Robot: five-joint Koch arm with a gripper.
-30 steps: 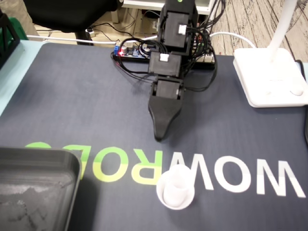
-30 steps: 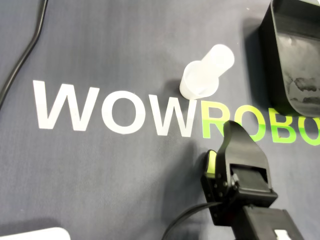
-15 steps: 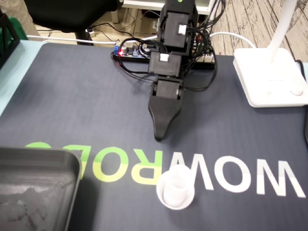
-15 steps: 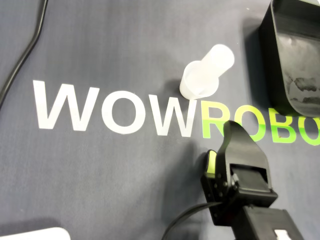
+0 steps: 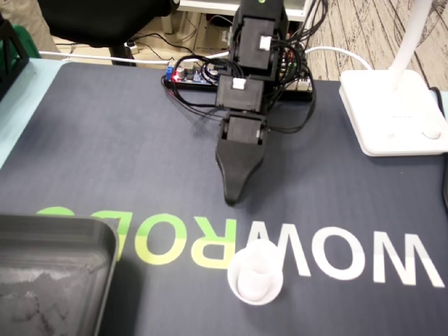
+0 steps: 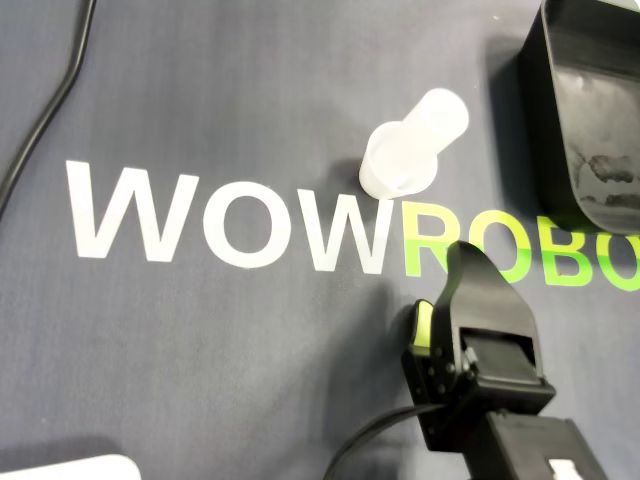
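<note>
A small white translucent cup-like piece [image 5: 256, 274] stands upright on the dark mat, wider end down, over the printed white "W"; the overhead view has it [image 6: 410, 150] just above the lettering. My black gripper [image 5: 229, 198] points down at the mat a short way behind the piece, apart from it. The overhead view shows the gripper [image 6: 462, 252] as a pointed black jaw below and right of the piece, with the other, green-padded jaw beside it. Only one tip shows in the fixed view, and nothing is seen held.
A black tray [image 5: 49, 269] sits at the near left corner of the fixed view and at the upper right overhead [image 6: 590, 110]. A white lamp base [image 5: 392, 112] stands at the right. Cables and a circuit board [image 5: 189, 73] lie behind the arm; a black cable [image 6: 50, 110] runs overhead.
</note>
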